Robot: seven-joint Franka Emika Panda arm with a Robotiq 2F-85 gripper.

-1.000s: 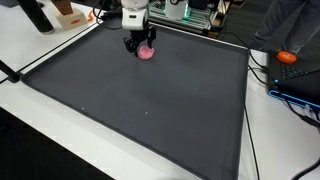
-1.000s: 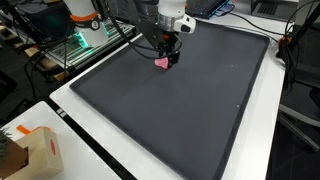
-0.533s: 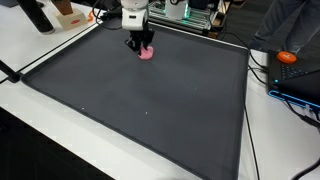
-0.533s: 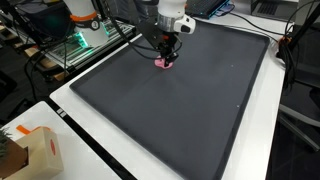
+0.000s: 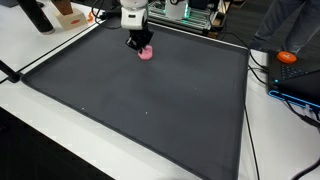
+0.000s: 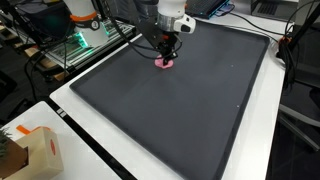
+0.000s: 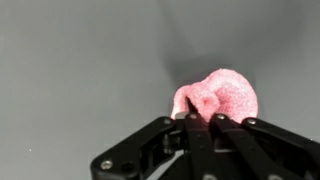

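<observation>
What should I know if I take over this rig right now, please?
End effector: fingers close together at the edge of the pink lump. Whether they pinch it cannot be told.
Pink lump: seems to rest on the dark mat, near one edge, directly under the end effector in both exterior views.
Done: the end effector is at the lump.
Left: no grip is confirmed and the lump does not look lifted, so check the hold before moving.
</observation>
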